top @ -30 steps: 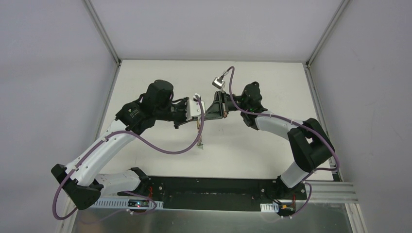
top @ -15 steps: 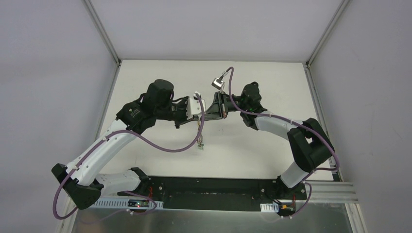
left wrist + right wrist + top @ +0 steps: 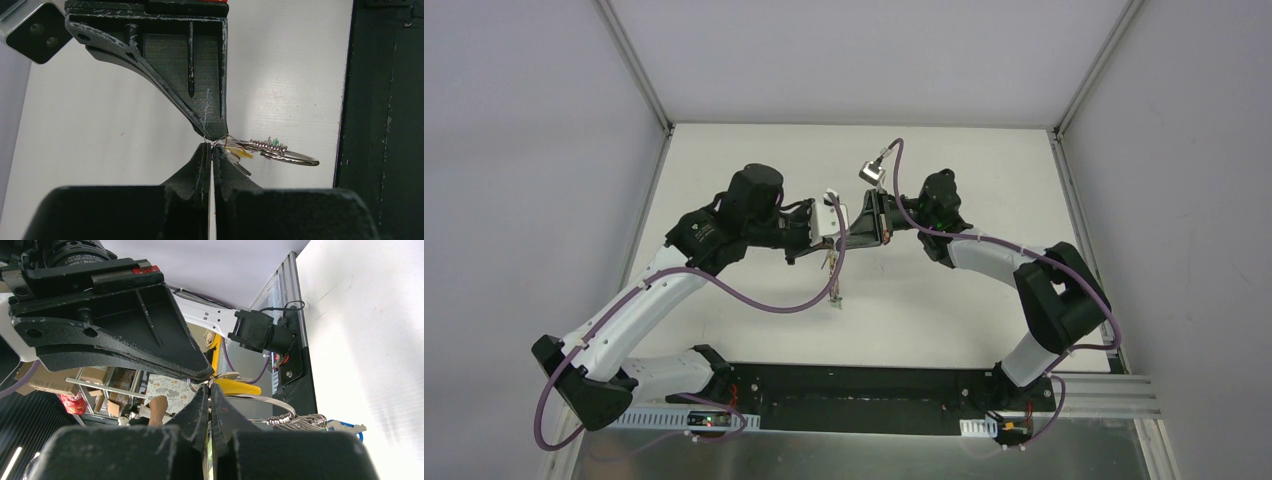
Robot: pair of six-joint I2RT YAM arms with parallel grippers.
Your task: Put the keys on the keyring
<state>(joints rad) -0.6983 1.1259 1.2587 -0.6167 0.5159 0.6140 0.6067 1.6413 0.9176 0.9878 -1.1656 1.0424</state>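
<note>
The left gripper and right gripper are both pressed together, meeting tip to tip above the bench middle, with the keyring, yellow key and green key hanging at the tips. Threading is likely calling for firm pinches. Only the right wrist view is showing the blue key.

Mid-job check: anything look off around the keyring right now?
Nothing broken or dropped that I can tell. Both grippers are shut, left gripper and right gripper meeting tip to tip in mid-air, and the keyring sticks out sideways from that pinch, its silver keys bunched together. Whether the yellow-headed key is threaded is unclear.
</note>
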